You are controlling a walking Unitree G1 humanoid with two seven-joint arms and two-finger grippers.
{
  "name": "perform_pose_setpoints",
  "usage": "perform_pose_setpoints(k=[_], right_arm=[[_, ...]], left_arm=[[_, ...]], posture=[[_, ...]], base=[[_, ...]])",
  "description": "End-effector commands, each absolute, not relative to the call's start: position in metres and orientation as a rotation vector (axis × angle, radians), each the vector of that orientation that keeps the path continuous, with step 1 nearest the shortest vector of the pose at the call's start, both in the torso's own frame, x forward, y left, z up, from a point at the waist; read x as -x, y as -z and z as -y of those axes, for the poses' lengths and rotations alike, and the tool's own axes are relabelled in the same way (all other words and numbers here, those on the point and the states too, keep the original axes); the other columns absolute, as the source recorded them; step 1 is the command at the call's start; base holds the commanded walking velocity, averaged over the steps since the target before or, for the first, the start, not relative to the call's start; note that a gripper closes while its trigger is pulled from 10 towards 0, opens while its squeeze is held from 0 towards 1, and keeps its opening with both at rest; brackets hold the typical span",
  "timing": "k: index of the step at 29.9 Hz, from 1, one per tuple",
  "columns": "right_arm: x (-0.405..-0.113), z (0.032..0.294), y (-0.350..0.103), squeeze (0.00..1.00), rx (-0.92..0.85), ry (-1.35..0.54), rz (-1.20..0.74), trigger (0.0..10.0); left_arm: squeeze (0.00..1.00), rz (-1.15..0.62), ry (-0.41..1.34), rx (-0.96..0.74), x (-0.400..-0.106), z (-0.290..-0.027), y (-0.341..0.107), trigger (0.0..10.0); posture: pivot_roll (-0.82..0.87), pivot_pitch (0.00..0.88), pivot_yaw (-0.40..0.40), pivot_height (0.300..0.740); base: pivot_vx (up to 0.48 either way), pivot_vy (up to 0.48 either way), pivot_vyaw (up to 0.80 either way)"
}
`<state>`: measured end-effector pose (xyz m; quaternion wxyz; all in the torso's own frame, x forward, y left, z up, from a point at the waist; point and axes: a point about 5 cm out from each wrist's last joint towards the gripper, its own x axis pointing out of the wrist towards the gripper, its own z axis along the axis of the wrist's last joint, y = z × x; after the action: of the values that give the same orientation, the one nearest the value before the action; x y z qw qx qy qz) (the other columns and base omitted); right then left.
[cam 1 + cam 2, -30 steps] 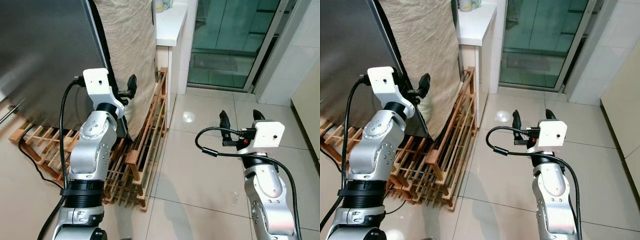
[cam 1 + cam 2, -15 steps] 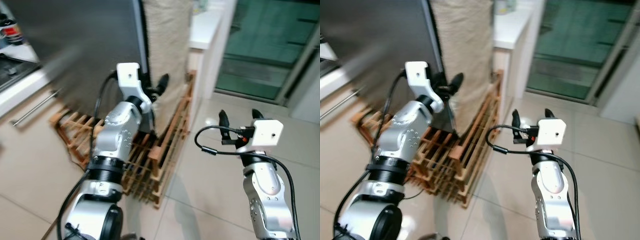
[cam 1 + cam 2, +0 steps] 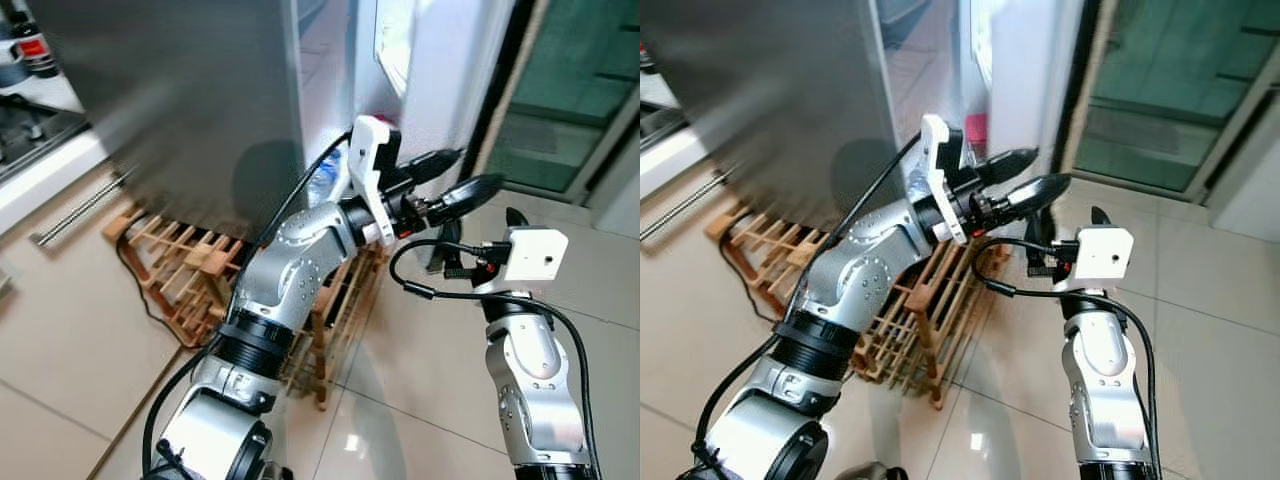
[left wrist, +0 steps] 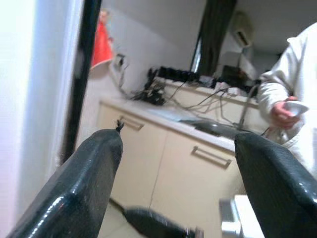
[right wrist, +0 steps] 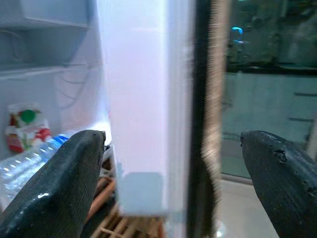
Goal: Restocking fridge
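Glossy beige floor tiles (image 3: 420, 400) surround you, with a wooden rack (image 3: 190, 280) lying at the foot of the steel fridge (image 3: 180, 100). Its white door (image 3: 440, 60) stands ajar. Your left pincer (image 3: 455, 175) reaches across toward that door's edge, fingers spread apart and holding nothing. Your right pincer (image 3: 480, 230) hovers just below it, also spread wide and empty. Through the right wrist view you see water bottles (image 5: 25, 163) and a red-and-green carton (image 5: 25, 131) inside the fridge. A person in a white sleeve (image 4: 287, 99) stands by the far bench (image 4: 198, 124).
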<state>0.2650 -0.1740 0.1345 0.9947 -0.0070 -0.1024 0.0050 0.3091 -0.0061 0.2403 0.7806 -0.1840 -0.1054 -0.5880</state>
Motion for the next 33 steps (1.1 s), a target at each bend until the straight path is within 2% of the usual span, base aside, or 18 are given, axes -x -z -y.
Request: perform_pose_setpoints(k=[1,2,3,5,8,9,11,15,16,21,24,27,29,33], right_arm=[[-0.264,0.172,-0.134,0.00,0.001,-0.010,0.203,10.0],[-0.263,0.172,-0.133,0.00,-0.001,-0.008,0.200,10.0],[-0.263,0.172,-0.133,0.00,-0.001,-0.008,0.200,10.0],[-0.262,0.173,-0.132,0.00,-0.012,-0.004,0.192,10.0],[-0.261,0.174,-0.128,0.00,-0.027,0.000,0.174,10.0],[-0.262,0.176,-0.126,0.00,-0.034,0.001,0.161,10.0],[-0.263,0.176,-0.125,0.00,-0.037,0.000,0.156,10.0],[-0.269,0.177,-0.123,0.00,-0.039,-0.011,0.134,10.0],[-0.269,0.177,-0.123,0.00,-0.039,-0.011,0.134,10.0],[-0.278,0.170,-0.123,0.00,-0.036,-0.075,0.118,10.0],[-0.280,0.168,-0.121,0.00,-0.058,-0.087,0.104,10.0],[-0.286,0.168,-0.115,0.00,-0.198,-0.063,0.055,10.0],[-0.286,0.168,-0.115,0.00,-0.209,-0.065,0.052,10.0],[-0.288,0.165,-0.114,0.00,-0.218,-0.089,0.047,10.0]], left_arm=[[0.00,0.225,1.225,0.435,-0.309,-0.003,-0.236,10.0],[0.00,0.229,1.157,0.386,-0.314,-0.016,-0.233,10.0],[0.00,0.229,1.157,0.386,-0.314,-0.016,-0.233,10.0],[0.00,0.235,0.942,0.340,-0.327,-0.055,-0.230,10.0],[0.00,0.228,0.622,0.375,-0.341,-0.114,-0.224,10.0],[0.00,0.216,0.446,0.355,-0.342,-0.145,-0.214,10.0],[0.00,0.210,0.385,0.336,-0.341,-0.155,-0.210,10.0],[0.00,0.121,0.076,0.234,-0.327,-0.196,-0.176,10.0],[0.00,0.121,0.076,0.234,-0.327,-0.196,-0.176,10.0],[0.00,0.080,-0.163,0.083,-0.306,-0.218,-0.157,10.0],[0.00,0.068,-0.198,0.025,-0.302,-0.222,-0.153,10.0],[0.00,0.045,-0.264,-0.051,-0.297,-0.232,-0.145,10.0],[0.00,0.038,-0.278,-0.040,-0.297,-0.234,-0.143,10.0],[0.00,0.043,-0.236,-0.061,-0.300,-0.225,-0.146,10.0]], posture=[[-0.12,0.000,0.094,0.740],[-0.11,0.000,0.095,0.740],[-0.11,0.000,0.095,0.740],[-0.10,0.000,0.098,0.740],[-0.08,0.000,0.093,0.740],[-0.07,0.000,0.087,0.740],[-0.07,0.000,0.085,0.740],[-0.04,0.000,0.063,0.740],[-0.04,0.000,0.063,0.740],[-0.02,0.000,0.045,0.740],[-0.02,0.000,0.042,0.740],[-0.02,0.000,0.043,0.740],[-0.02,0.000,0.045,0.740],[-0.02,0.000,0.053,0.740]], base=[[0.000,0.000,0.00],[0.000,0.000,0.00],[0.000,0.000,0.00],[0.000,0.000,0.00],[0.000,0.000,0.00],[0.000,0.000,0.00],[0.000,0.000,0.00],[0.000,0.000,0.29],[0.000,0.000,0.59],[0.000,0.000,0.52],[0.000,0.000,0.28],[0.000,0.000,0.00],[0.000,0.000,0.00],[0.000,0.480,0.00]])
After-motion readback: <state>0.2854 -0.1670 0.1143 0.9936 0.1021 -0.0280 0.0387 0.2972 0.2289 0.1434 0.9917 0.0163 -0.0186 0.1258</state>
